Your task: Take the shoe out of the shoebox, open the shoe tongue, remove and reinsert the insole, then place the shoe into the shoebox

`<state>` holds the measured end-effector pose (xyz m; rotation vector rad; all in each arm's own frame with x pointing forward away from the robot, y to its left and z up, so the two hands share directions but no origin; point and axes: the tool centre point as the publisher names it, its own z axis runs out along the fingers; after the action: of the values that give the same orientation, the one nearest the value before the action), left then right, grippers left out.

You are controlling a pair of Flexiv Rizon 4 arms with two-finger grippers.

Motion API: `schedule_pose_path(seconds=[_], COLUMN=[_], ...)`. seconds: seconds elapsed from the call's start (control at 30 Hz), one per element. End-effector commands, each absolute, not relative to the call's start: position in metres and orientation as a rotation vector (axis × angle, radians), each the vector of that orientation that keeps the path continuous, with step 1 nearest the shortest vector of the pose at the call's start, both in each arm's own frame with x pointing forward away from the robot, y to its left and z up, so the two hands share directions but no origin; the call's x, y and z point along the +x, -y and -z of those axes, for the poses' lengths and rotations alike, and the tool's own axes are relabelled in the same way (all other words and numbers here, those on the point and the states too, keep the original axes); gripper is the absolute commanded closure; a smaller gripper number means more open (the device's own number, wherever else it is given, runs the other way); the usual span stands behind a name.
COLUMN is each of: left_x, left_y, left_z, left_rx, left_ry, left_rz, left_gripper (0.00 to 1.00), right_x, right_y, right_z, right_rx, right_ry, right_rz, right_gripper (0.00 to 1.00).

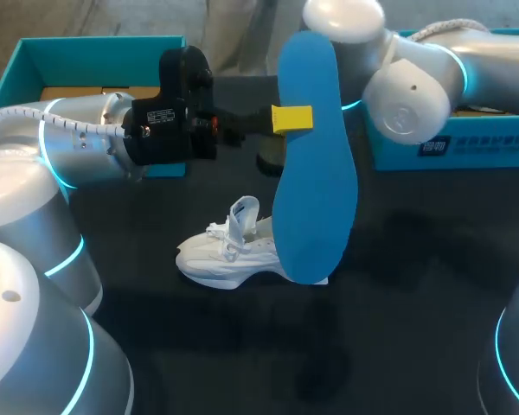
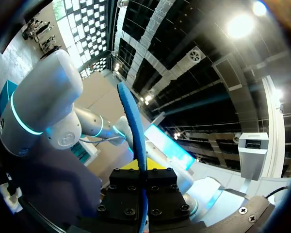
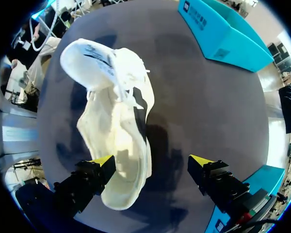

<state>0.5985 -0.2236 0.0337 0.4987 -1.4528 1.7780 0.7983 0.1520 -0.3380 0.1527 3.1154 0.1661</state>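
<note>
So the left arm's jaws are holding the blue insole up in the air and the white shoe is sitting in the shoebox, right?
No. The white shoe is not in the shoebox; the head view shows it lying on the dark table, outside it. The rest stands: the left arm's jaws hold the blue insole up in the air.

Left arm [image 1: 69, 147]: silver-white rounded shells, cyan light rings at joints, ribbed grey hose.
Right arm [image 1: 415, 86]: same white shells, cyan ring, grey braided cable.
Left gripper [image 1: 291, 118]: black housing, white label, black jaws with screw rows, yellow tips.
Right gripper [image 3: 153, 162]: black jaws, yellow wedge tips.
</note>
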Motion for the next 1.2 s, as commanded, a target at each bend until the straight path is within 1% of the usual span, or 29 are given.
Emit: schedule_pose_path(seconds=[0.03, 0.4, 0.43, 0.47, 0.53, 0.57, 0.6, 0.67, 0.7, 0.93, 1.2], left_x=[0.598, 0.598, 0.598, 0.598, 0.598, 0.598, 0.598, 0.598, 0.598, 0.598, 0.598], left_y=[0.224, 0.224, 0.224, 0.224, 0.224, 0.224, 0.224, 0.224, 0.224, 0.224, 0.224], left_z=[-0.033, -0.033, -0.033, -0.033, -0.033, -0.033, -0.033, -0.033, -0.033, -0.033, -0.033], left_rx=[0.499, 0.499, 0.499, 0.499, 0.499, 0.499, 0.499, 0.499, 0.499, 0.499, 0.499], left_ry=[1.45, 1.45, 1.45, 1.45, 1.45, 1.45, 1.45, 1.45, 1.45, 1.45, 1.45], left_rz=[-1.782, -1.782, -1.782, -1.782, -1.782, -1.782, -1.782, -1.782, -1.782, -1.782, -1.782], left_gripper=[1.0, 1.0, 1.0, 1.0, 1.0, 1.0, 1.0, 1.0, 1.0, 1.0, 1.0], right_x=[0.807, 0.805, 0.805, 0.804, 0.803, 0.802, 0.801, 0.797, 0.796, 0.784, 0.775], right_y=[-0.166, -0.182, -0.184, -0.185, -0.186, -0.186, -0.186, -0.186, -0.185, -0.182, -0.184], right_z=[0.355, 0.372, 0.373, 0.375, 0.378, 0.38, 0.381, 0.382, 0.382, 0.371, 0.341], right_rx=[0.137, 0.065, 0.058, 0.054, 0.054, 0.054, 0.056, 0.066, 0.076, 0.183, 0.46], right_ry=[-3.139, -3.189, -3.193, -3.198, -3.207, -3.213, -3.216, -3.224, -3.225, -3.226, -3.203], right_rz=[-0.169, -0.19, -0.194, -0.198, -0.206, -0.208, -0.21, -0.216, -0.221, -0.282, -0.34], right_gripper=[0.0, 0.0, 0.1, 0.22, 0.5, 0.54, 0.61, 0.81, 1.0, 1.0, 1.0])
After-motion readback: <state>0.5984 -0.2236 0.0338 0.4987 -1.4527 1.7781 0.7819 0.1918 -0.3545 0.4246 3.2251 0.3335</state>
